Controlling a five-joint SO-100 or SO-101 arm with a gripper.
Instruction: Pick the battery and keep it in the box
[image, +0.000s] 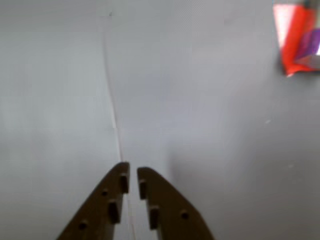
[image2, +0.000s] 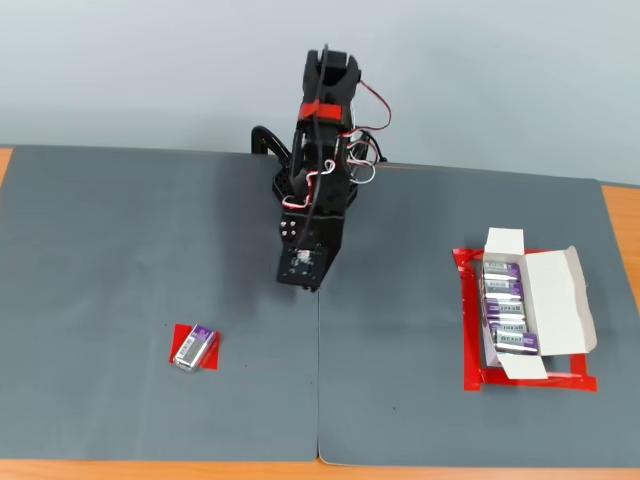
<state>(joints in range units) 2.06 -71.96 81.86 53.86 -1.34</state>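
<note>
Looking down through the wrist view, you have the end effector (image: 133, 172) with its two dark fingers drawn almost together, only a thin slit between the tips and nothing held in it. Beneath them runs the pale seam between the two grey mats on the counter (image: 210, 125). At the top right corner of that view you catch a red patch (image: 295, 42) with a blurred bit of purple and silver on it.

In the fixed view your arm (image2: 318, 170) stands at the back centre, folded over, with the end effector (image2: 302, 282) pointing down above the seam. The battery (image2: 194, 347) lies on a small red square at the lower left, well apart from the arm. The box (image2: 550, 300) sits open at the right inside a red tape outline (image2: 470, 340), with five purple-silver batteries (image2: 508, 310) lined up inside.
</note>
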